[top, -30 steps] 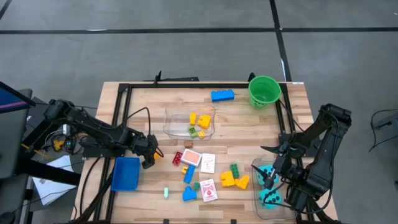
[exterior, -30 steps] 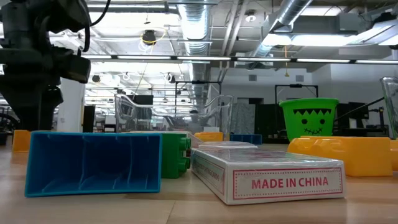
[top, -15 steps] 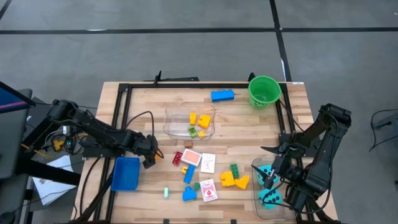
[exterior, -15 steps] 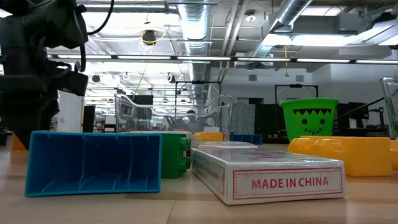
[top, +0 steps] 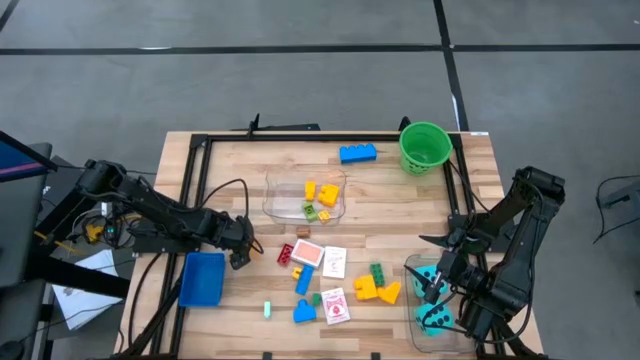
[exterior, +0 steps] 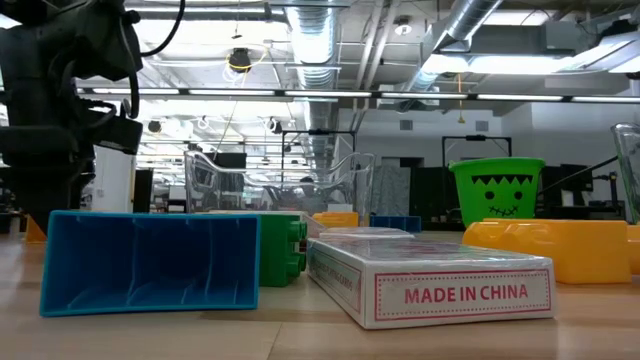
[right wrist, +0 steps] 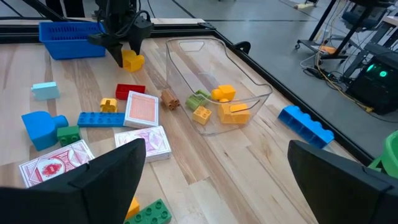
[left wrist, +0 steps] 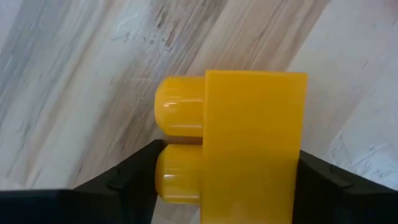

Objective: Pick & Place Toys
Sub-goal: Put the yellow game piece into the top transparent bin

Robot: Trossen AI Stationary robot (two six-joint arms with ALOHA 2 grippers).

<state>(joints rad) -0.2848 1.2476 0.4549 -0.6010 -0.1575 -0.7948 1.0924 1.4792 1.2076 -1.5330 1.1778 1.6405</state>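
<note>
My left gripper [top: 240,255] is at the table's left part, right of the blue tray [top: 202,278], shut on a yellow brick [left wrist: 249,137]; the brick also shows in the right wrist view [right wrist: 132,61]. My right gripper [top: 435,285] is open and empty over the clear tub [top: 415,300] at the right, which holds teal dice [top: 437,320]. Loose toys lie mid-table: picture cards [top: 308,253], blue bricks [top: 303,285], a red brick [top: 286,254], a green brick [top: 377,272] and yellow bricks [top: 376,289]. My left gripper pinches the yellow brick between its two fingers [left wrist: 134,171]: one finger is on the studded side [left wrist: 165,177], the other on the opposite flat side [left wrist: 289,180]. The fingers point down from above. The brick is low over the table; whether it rests on the wood I cannot tell.
A second clear tub [top: 275,205] mid-table holds yellow and green bricks. A green bucket [top: 424,146] and a blue brick [top: 357,153] stand at the far side. A black frame [top: 195,175] runs along the table's edges.
My left gripper has gone down a little toward the table and shut on the yellow brick.
</note>
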